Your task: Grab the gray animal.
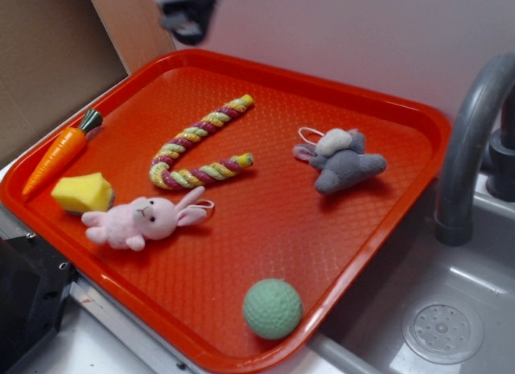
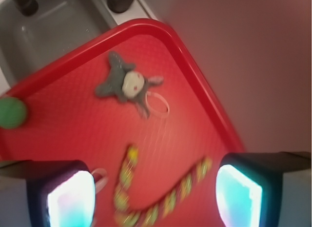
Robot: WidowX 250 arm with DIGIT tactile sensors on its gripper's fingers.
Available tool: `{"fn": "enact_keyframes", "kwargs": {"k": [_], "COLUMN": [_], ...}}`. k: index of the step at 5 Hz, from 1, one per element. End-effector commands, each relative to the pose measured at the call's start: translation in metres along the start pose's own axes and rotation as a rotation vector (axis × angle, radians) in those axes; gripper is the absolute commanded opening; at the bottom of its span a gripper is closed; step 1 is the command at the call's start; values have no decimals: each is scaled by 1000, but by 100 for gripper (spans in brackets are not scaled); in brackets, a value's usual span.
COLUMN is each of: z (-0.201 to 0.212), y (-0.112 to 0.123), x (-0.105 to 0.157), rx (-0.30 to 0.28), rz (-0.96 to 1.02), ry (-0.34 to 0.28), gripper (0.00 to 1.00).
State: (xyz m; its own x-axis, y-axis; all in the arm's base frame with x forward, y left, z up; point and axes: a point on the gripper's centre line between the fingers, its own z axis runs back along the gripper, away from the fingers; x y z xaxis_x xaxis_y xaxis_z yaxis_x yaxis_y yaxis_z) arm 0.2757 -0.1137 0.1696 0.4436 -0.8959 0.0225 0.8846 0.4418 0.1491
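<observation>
The gray animal, a small blue-gray plush with a whitish patch and a white string loop, lies on the right half of the red tray. My gripper hangs high above the tray's far edge, blurred at the top of the exterior view. In the wrist view its two fingers stand wide apart, open, with nothing between them. The animal lies well ahead of the fingertips, untouched.
On the tray also lie a twisted rope toy, a pink plush bunny, a yellow sponge wedge, a toy carrot and a green ball. A gray faucet and sink stand right of the tray.
</observation>
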Motion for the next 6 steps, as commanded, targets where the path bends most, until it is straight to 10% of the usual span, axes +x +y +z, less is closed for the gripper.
{"fn": "enact_keyframes", "kwargs": {"k": [1, 3, 5, 6], "z": [-52, -102, -125, -129], "y": [-18, -39, -47, -46], "x": [35, 45, 61, 57], "rx": [16, -155, -142, -187], "rz": [-207, -317, -294, -260], "ry": [-12, -10, -53, -61], "gripper": [100, 100, 100, 0]}}
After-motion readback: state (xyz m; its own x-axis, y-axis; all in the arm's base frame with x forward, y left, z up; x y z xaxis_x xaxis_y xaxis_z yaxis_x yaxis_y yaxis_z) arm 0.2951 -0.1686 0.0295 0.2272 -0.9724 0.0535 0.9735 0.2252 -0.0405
